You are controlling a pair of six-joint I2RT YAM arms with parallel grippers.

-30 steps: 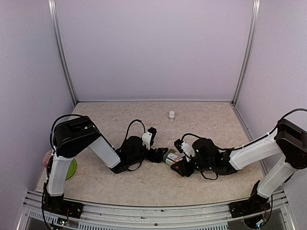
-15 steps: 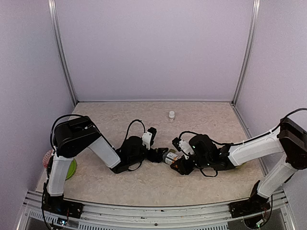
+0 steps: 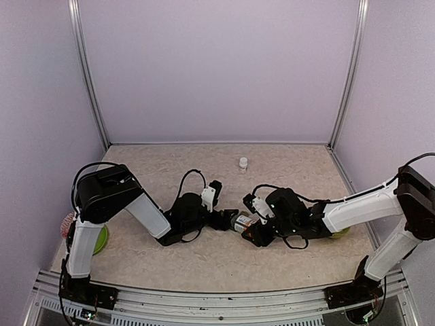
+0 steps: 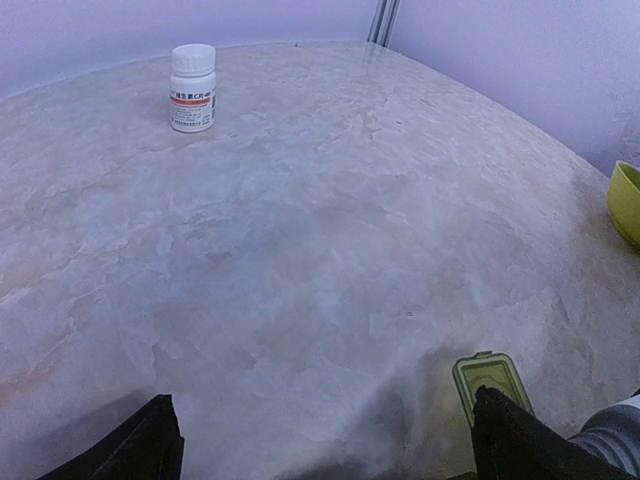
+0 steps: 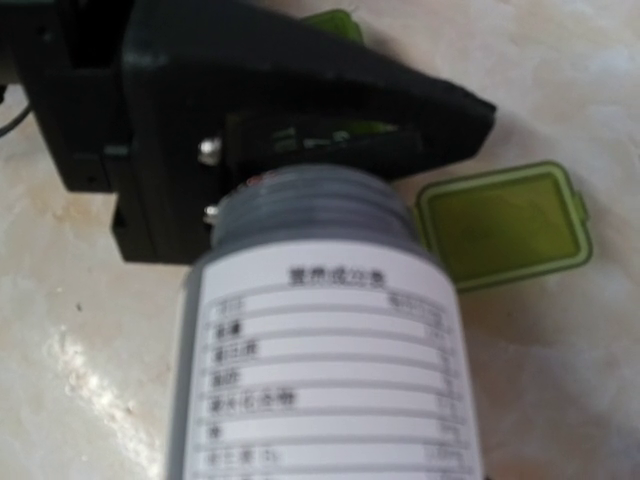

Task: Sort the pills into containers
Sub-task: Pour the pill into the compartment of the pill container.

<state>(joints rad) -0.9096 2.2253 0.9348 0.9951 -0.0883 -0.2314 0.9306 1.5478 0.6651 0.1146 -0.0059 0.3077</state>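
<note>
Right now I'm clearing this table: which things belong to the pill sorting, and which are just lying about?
In the job: pill box, one lid open; grey pill bottle, held by the right tool; left tool, open beside the box; white pill bottle at the back.
Lying about: lime-green bowl; green dish at the left edge.

Bottle (image 5: 322, 340) seemingly just beside pill box (image 5: 500, 225)

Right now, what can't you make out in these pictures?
Pill box: right wrist view, only lids show; left gripper and grey bottle hide the compartments.
Pills: none visible in any view.
Grey bottle's label: right wrist view, blurred, unreadable.
Bowl: left wrist view, cut off by the right edge.
White bottle: top view, too small to read.
</note>
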